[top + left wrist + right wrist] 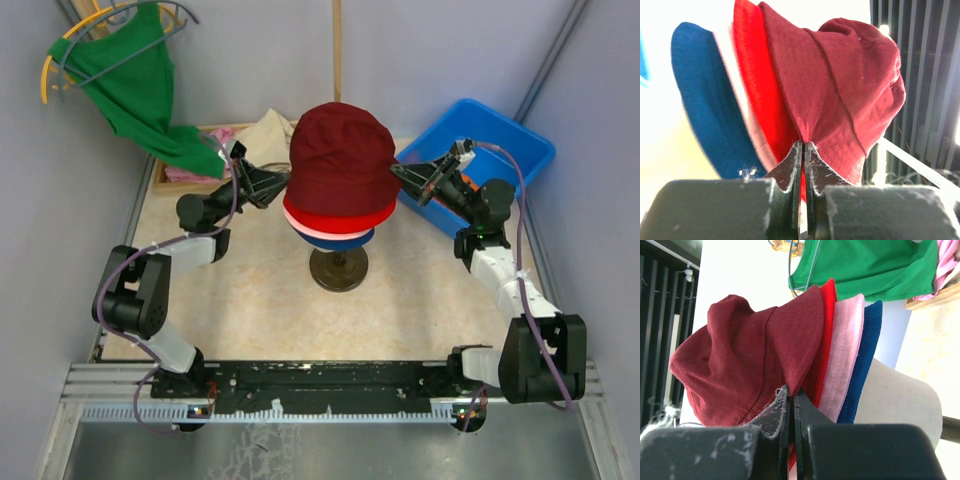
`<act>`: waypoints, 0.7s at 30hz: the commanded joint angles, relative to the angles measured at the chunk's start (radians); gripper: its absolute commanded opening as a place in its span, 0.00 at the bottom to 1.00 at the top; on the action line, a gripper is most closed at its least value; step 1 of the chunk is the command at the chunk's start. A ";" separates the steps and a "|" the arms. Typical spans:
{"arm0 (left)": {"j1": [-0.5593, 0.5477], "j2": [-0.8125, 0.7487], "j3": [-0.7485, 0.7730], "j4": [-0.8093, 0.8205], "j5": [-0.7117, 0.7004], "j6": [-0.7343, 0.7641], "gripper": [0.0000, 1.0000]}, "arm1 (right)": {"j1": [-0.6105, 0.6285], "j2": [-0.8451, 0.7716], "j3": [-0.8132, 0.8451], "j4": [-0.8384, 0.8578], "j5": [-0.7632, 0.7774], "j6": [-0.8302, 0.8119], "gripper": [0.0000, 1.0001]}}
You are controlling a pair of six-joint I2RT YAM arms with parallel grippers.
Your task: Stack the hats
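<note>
A dark red hat (340,150) sits on top of a stack on a head-shaped stand (338,268). Under it lie a red hat (335,220), a pink hat (318,236) and a navy blue hat (345,243). My left gripper (287,186) is shut on the dark red hat's brim at its left side; the wrist view shows the brim (805,135) pinched between the tips (804,146). My right gripper (393,168) is shut on the brim at its right side (792,390). The orange hat is partly in view in the blue bin.
A green garment (140,85) on a yellow hanger hangs at the back left. Beige and pink cloths (250,135) lie in a wooden tray behind the left gripper. A blue bin (490,150) stands at the back right, under the right arm.
</note>
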 commanded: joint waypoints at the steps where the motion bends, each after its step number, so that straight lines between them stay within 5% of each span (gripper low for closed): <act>1: 0.014 0.052 -0.111 -0.033 0.149 0.088 0.05 | -0.012 0.026 -0.042 -0.265 -0.064 -0.175 0.00; 18: 0.033 0.025 -0.077 -0.035 0.134 0.112 0.06 | 0.003 -0.001 0.182 -0.370 -0.072 -0.217 0.00; 21: 0.054 0.011 -0.086 -0.073 0.127 0.154 0.06 | 0.010 0.004 0.240 -0.400 -0.075 -0.228 0.08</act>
